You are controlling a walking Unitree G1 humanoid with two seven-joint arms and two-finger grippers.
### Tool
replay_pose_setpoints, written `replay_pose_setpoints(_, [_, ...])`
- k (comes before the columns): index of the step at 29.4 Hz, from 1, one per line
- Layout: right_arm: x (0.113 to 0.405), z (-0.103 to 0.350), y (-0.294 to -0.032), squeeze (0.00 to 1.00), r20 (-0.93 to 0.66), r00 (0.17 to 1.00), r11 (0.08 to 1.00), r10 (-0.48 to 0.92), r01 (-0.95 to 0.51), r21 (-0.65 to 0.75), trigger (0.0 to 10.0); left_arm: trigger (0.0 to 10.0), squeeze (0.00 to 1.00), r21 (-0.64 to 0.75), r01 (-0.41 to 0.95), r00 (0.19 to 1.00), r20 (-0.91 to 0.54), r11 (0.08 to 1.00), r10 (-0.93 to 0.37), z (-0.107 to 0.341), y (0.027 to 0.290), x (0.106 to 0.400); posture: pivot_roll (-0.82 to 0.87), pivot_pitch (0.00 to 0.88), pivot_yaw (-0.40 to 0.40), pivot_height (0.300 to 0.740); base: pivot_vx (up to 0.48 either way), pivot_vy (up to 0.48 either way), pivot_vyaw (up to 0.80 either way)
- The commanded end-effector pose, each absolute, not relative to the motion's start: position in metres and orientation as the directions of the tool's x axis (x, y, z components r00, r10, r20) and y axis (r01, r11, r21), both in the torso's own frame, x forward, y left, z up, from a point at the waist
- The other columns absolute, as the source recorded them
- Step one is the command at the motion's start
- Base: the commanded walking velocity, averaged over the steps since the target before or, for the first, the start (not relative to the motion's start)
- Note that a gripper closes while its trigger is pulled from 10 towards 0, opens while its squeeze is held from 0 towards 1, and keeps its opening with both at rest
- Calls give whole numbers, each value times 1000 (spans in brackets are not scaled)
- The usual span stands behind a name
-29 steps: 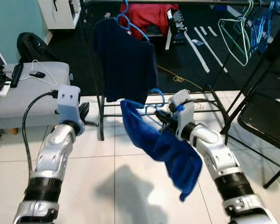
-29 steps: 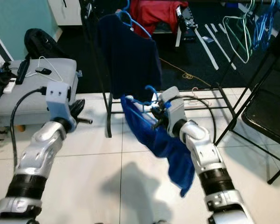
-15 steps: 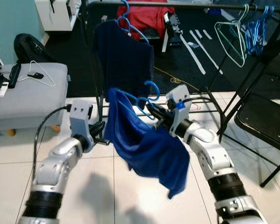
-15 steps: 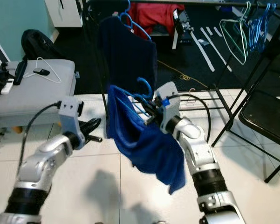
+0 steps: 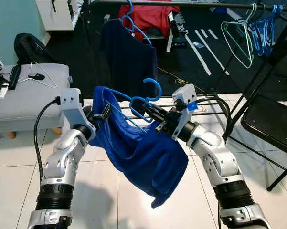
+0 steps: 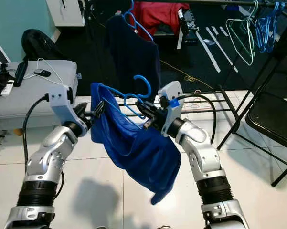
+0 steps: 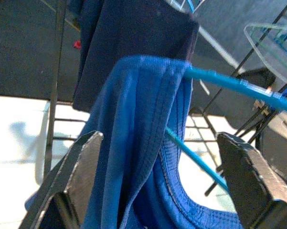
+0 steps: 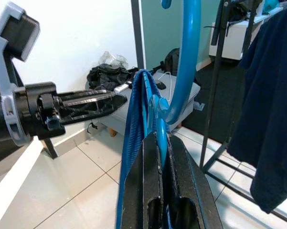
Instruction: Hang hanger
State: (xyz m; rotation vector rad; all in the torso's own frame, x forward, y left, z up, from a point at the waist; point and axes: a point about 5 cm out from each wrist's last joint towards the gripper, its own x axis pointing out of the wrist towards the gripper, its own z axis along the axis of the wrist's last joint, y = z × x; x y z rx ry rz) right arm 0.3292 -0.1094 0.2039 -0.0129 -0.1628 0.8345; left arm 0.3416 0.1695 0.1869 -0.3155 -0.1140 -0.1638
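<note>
Right hand (image 5: 158, 119): fingers pressed together on the blue hanger (image 5: 144, 101), gripping it just below the hook; it is in front of the clothes rack (image 5: 102, 71), below the dark shirt hanging there.
Left hand (image 5: 102, 113): fingers spread wide, with the shoulder fold of the blue shirt (image 5: 138, 148) between them in the left wrist view; whether they touch the cloth cannot be told. It is in front of the clothes rack, to the robot's left of the right hand.
Blue hanger: held in the air in front of the clothes rack and lower than its rail, hook pointing up, not on the rail.
Blue shirt: draped on the blue hanger, one shoulder pulled towards the left hand, the rest drooping down over the tiled floor (image 5: 114, 200) in front of the rack.
Dark shirt (image 5: 129, 52): hanging from the rack's top rail on its own blue hanger.
Empty hangers (image 5: 250, 31): a pale green one and several blue ones on the rail at the rack's far right end.
Grey ottoman (image 5: 28, 98): to the left of the clothes rack, with a white wire hanger (image 5: 40, 76) lying on top.
Black folding chair (image 5: 270, 121): to the right of the clothes rack.
</note>
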Motion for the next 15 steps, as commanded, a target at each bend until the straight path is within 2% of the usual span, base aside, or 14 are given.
replay_pose_setpoints(1, [326, 208, -108, 0, 156, 654, 669, 740, -739, -77, 10000, 10000, 1000, -323, 201, 974, 163, 925, -155, 189, 166, 341, -47, 143, -16, 740, 0, 0, 0])
replay_pose_setpoints(2, [325, 207, -108, 0, 153, 654, 669, 740, -739, -75, 10000, 10000, 788, -327, 219, 970, 173, 919, -169, 190, 163, 342, -48, 147, -16, 740, 0, 0, 0])
replay_pose_setpoints(3, [325, 207, -107, 0, 151, 654, 669, 741, -740, -72, 10000, 10000, 0, -335, 246, 964, 180, 909, -195, 190, 158, 342, -50, 147, -15, 740, 0, 0, 0])
replay_pose_setpoints(8, [322, 205, -106, 0, 148, 651, 664, 745, -745, -66, 10000, 10000, 0, -325, 290, 956, 152, 900, -252, 182, 142, 347, -61, 144, -12, 740, 0, 0, 0])
replay_pose_setpoints(15, [322, 210, -100, 0, 158, 643, 658, 750, -749, -74, 10000, 10000, 0, -251, 294, 955, 118, 922, -273, 178, 137, 354, -66, 146, 2, 740, 0, 0, 0])
